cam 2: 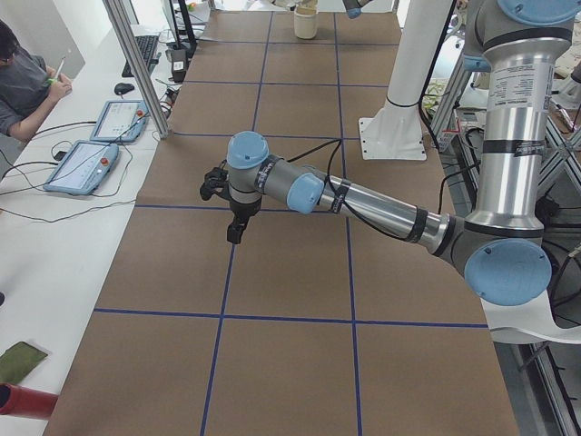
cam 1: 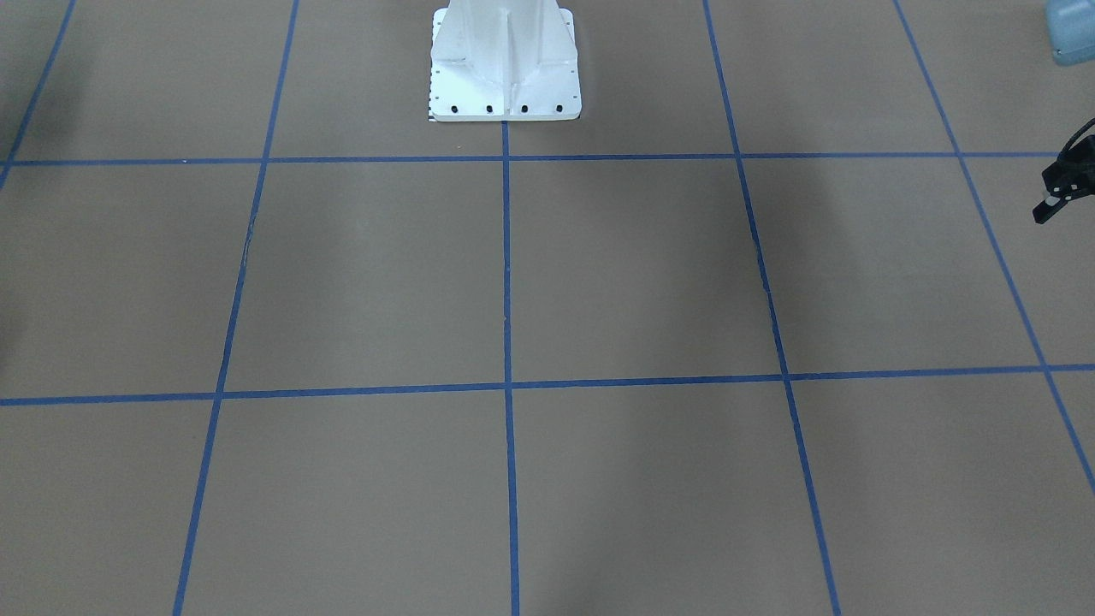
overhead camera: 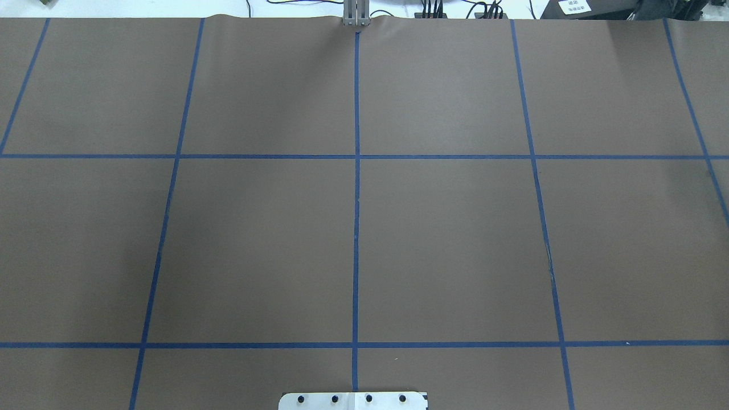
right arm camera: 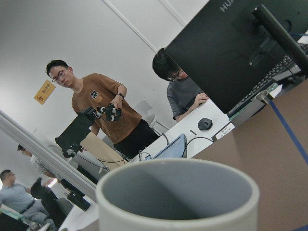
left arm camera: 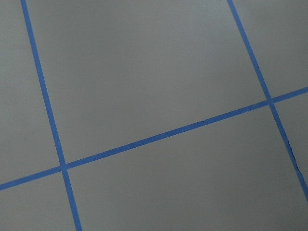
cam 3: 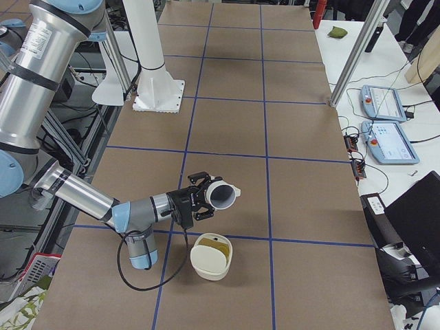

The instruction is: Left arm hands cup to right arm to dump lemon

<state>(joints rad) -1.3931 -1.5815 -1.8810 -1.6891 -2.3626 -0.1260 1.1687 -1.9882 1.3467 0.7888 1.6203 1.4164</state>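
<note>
In the exterior right view my right arm's gripper [cam 3: 205, 198] holds the white cup [cam 3: 221, 194] roughly upright, somewhat tilted, above the table, its mouth facing up. Just below it stands a cream bowl [cam 3: 211, 256] with something yellowish inside. The cup's rim and empty grey inside [right arm camera: 178, 192] fill the bottom of the right wrist view and hide the fingers. My left gripper [cam 2: 234, 229] hangs pointing down over bare table, far from the cup. Only part of it shows at the front-facing view's right edge [cam 1: 1050, 204], so I cannot tell whether it is open or shut.
The white pedestal base [cam 3: 158, 96] stands at the robot's side of the brown, blue-taped table [overhead camera: 455, 239]. A metal post [cam 3: 357, 55] and tablets [cam 3: 385, 103] line the far bench. Operators [right arm camera: 103, 108] stand beyond it.
</note>
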